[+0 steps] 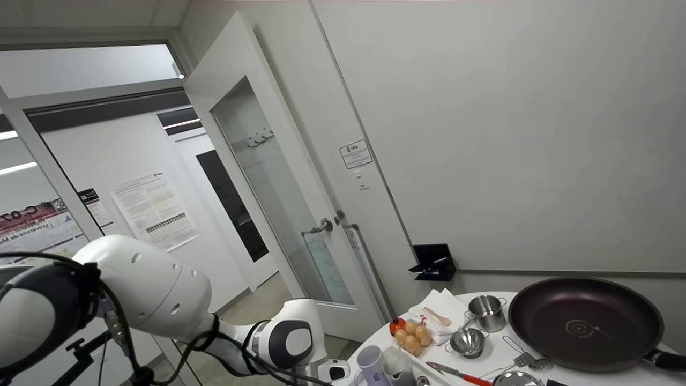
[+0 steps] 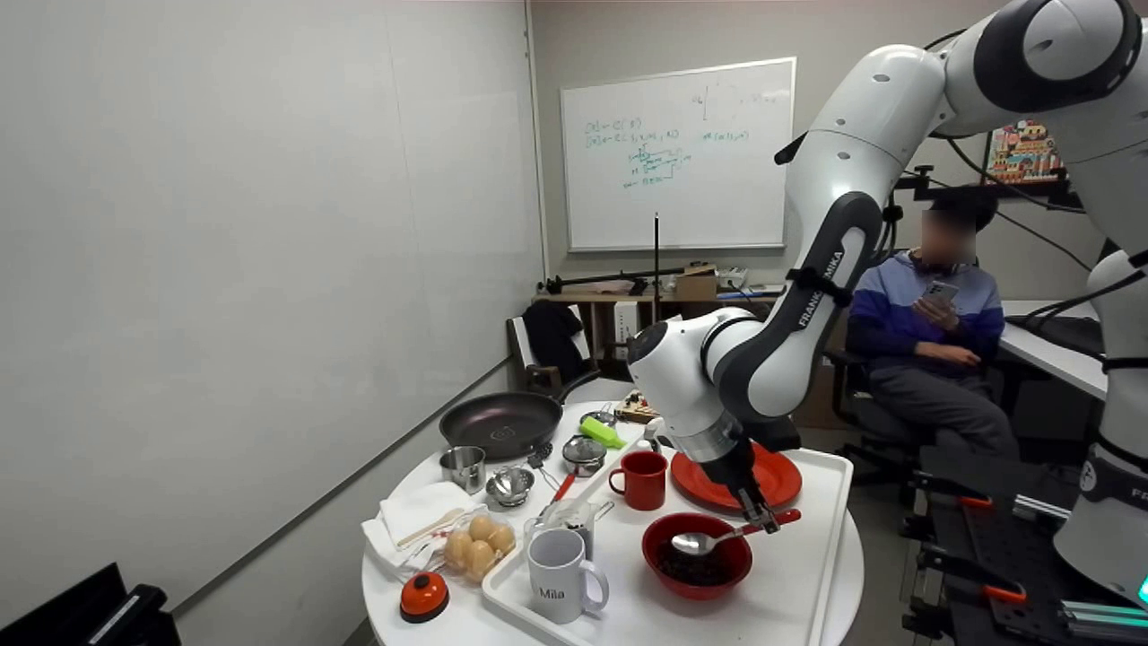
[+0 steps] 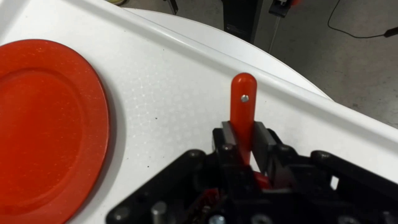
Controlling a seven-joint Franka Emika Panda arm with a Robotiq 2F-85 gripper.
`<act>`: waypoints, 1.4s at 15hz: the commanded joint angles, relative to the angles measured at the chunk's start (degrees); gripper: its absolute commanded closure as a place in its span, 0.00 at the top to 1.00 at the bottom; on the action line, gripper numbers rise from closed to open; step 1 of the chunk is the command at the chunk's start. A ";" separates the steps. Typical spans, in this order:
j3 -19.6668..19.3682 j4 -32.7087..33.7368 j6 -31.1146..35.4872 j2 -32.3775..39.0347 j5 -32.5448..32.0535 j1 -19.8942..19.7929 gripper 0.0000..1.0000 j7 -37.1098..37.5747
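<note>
Above the white tray (image 3: 174, 77), we see the gripper (image 3: 244, 133) pinched narrowly on the red handle (image 3: 243, 85) of a spoon (image 2: 693, 544) whose head is at the red bowl (image 2: 700, 590).

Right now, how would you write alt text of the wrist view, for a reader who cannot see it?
The black tool is closed on a red spoon handle, whose rounded end points up the picture. A red plate, cut off by the frame, lies at left on a white tray; beyond it show a white table and grey floor.
</note>
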 commanded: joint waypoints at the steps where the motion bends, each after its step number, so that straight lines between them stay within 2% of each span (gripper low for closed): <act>1: -0.15 -5.68 4.69 -6.00 3.33 -1.28 0.05 -0.47; 7: -0.93 -13.45 13.38 -13.83 8.70 -3.71 0.05 0.51; 11: -3.44 -17.06 16.87 -17.04 8.62 -4.65 0.05 4.28; 15: -6.06 -18.27 19.05 -16.90 6.78 -4.67 0.05 11.32; 21: -7.58 -17.85 22.71 -13.06 6.49 -3.81 0.05 19.61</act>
